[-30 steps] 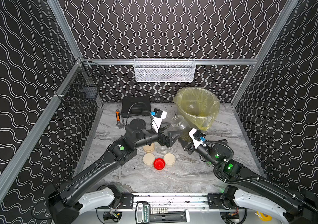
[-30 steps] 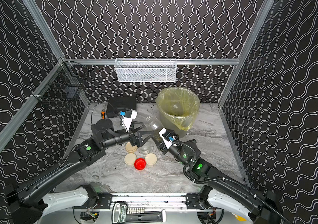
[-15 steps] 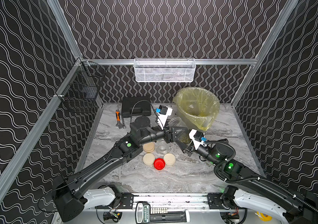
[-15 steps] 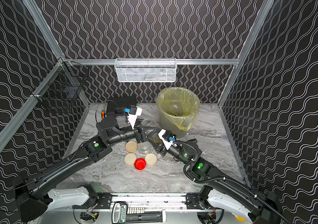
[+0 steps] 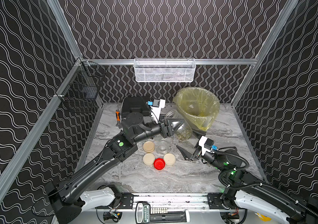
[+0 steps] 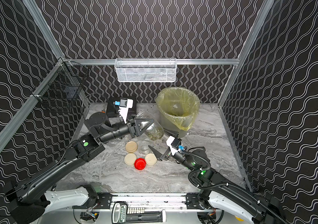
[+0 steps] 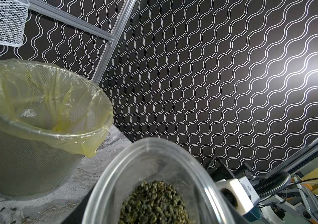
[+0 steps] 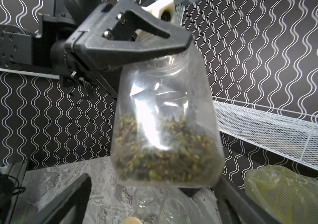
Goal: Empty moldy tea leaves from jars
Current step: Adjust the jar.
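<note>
Left gripper (image 5: pixel 179 124) clamped on neck of 1 clear glass jar (image 5: pixel 183 130), held up beside yellow-bagged mesh bin (image 5: pixel 212 116), green-brown tea leaves (image 5: pixel 183 135) in its base; right gripper (image 5: pixel 185 140) jaws apart nearby; front label (image 5: pixel 144 212) illegible.

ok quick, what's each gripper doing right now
Left gripper: shut on the clear glass jar of dark tea leaves.
Right gripper: open, holding nothing.

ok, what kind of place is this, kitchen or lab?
Probably an enclosed robot test cell, not a kitchen: patterned wall panels on an aluminium frame, marble-look tabletop, left arm and right arm mounted at its front edge.
</note>
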Robot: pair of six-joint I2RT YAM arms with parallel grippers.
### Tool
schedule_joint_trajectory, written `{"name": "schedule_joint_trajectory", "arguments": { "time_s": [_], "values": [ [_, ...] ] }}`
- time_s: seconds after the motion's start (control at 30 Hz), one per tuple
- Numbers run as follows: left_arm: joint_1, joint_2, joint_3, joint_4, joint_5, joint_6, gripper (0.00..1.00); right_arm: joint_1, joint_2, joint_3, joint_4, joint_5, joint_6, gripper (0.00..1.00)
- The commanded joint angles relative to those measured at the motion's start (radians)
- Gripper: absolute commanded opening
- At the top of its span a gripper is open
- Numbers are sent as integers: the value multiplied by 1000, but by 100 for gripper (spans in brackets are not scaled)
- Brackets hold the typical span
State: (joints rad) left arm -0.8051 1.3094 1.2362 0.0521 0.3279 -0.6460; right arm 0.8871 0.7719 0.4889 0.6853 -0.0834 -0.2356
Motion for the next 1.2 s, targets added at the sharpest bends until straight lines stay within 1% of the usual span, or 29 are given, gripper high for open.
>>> {"name": "schedule_joint_trajectory", "arguments": {
  "time_s": [0.0,0.27,0.4,0.73,0.87,1.0,1.1,1.17],
  "values": [
    [2,3,11,8,-11,-41,52,0,-9,-24,170,-6,12,99],
    [1,5,6,68,37,-126,52,0,51,-57,423,-63,12,98],
    [3,4,9,77,49,-142,52,0,99,-38,489,-102,6,96],
    [2,0,-2,118,71,-181,52,-1,202,15,587,-136,-5,84],
    [2,3,-4,141,86,-204,51,-2,226,29,618,-147,-3,78],
    [1,7,-10,166,99,-218,51,-2,243,37,617,-146,-8,78],
    [3,7,-16,182,103,-230,51,-2,253,36,637,-144,-1,84],
    [2,8,-15,183,103,-232,51,-2,257,36,642,-141,2,86]
  ]
}}
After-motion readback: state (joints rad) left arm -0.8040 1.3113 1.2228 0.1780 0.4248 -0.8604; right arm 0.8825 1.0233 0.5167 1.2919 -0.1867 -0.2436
